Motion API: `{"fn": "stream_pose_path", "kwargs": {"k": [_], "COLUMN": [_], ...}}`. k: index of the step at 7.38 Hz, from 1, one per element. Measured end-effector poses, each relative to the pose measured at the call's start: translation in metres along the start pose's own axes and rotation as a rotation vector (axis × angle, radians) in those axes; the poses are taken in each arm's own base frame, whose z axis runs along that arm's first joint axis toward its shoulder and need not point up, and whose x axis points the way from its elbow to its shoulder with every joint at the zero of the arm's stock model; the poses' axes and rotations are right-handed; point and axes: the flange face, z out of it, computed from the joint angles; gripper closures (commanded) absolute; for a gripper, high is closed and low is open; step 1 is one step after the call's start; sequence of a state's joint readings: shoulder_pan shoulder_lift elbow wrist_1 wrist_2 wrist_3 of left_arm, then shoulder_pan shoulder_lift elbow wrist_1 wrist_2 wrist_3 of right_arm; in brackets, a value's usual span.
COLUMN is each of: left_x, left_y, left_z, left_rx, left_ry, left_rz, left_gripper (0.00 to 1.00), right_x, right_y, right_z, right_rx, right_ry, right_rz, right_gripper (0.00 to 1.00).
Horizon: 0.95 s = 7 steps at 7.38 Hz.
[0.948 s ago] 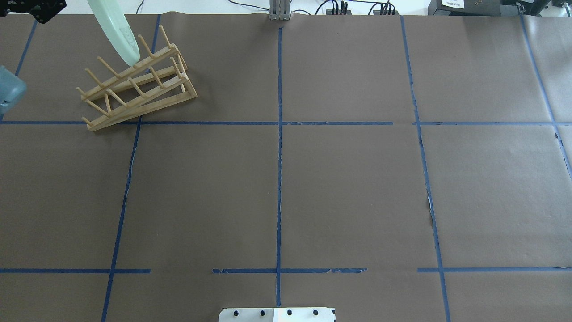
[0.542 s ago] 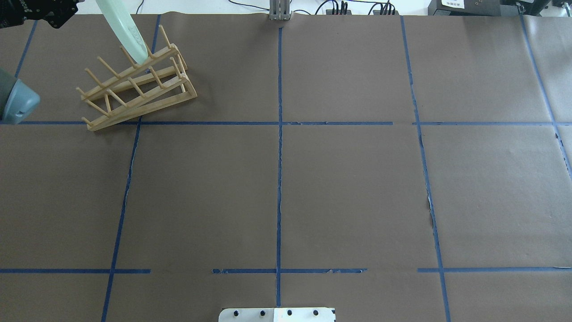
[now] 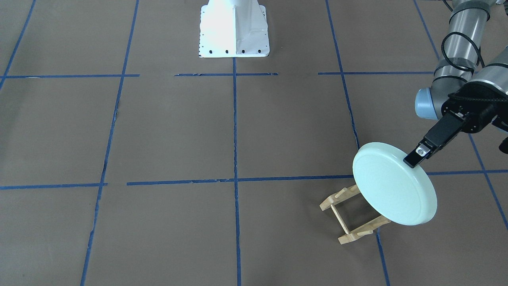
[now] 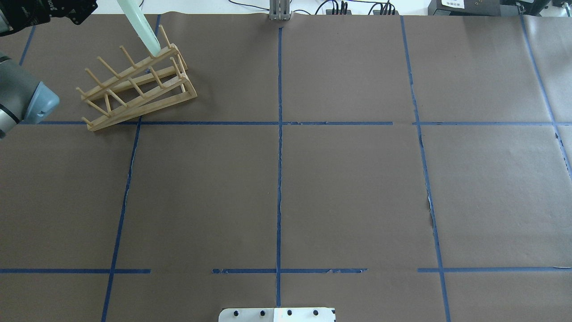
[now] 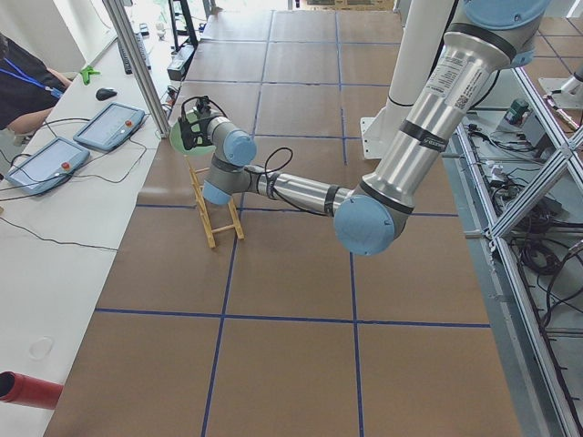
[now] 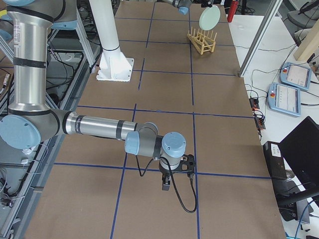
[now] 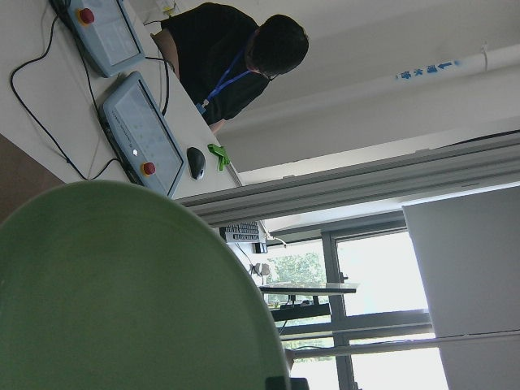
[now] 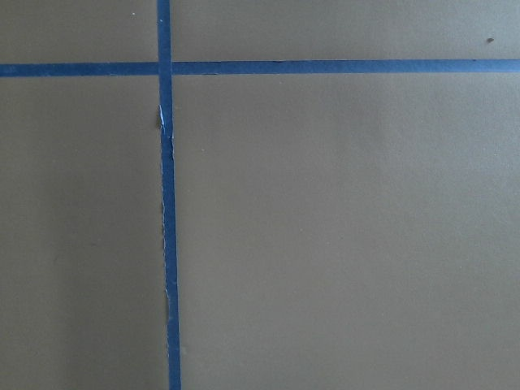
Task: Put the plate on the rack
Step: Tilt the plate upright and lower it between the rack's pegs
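The pale green plate [image 3: 393, 190] hangs tilted on edge over the far end of the wooden rack [image 3: 349, 216], hiding part of it. My left gripper [image 3: 412, 161] is shut on the plate's upper rim. Only one black finger shows in front. From overhead the plate [image 4: 143, 29] is edge-on, its lower edge at the right-end pegs of the rack [image 4: 138, 85]; I cannot tell whether it touches. The plate [image 7: 122, 292] covers the lower left of the left wrist view. My right gripper [image 6: 172, 181] points down over bare table near the robot's side; I cannot tell whether it is open or shut.
The white robot base [image 3: 233, 28] stands mid-table on the robot's side. Beyond the rack's table edge is a white bench with teach pendants [image 5: 109, 126] and a seated person [image 5: 18, 82]. Brown paper with blue tape lines [image 4: 279, 134] covers the table.
The plate has moved to the right along the rack, from its middle pegs to its right-end pegs. The left arm's elbow has come further into the overhead view.
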<state>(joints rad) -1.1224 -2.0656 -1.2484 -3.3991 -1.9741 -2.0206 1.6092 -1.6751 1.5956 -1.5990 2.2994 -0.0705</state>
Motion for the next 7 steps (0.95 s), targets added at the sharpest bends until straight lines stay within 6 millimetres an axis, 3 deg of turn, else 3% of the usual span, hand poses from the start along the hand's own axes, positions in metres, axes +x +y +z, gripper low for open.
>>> {"fn": "stream_pose_path", "kwargs": {"k": [4,7], "left_x": [-0.013,-0.026], "left_y": [-0.009,-0.001], "left_z": [0.011,0.020], "left_rx": [0.016,0.022], "left_ry": [-0.026,-0.037], "left_rz": [0.004,0.002], "left_gripper": [1.00,1.00], "right_x": [0.000,0.000], "right_y": [0.000,0.000], "right_z": [0.000,0.000], "right_rx": [0.000,0.000], "right_ry": [0.000,0.000], "right_rz": [0.000,0.001], "right_gripper": [0.00,0.00]}}
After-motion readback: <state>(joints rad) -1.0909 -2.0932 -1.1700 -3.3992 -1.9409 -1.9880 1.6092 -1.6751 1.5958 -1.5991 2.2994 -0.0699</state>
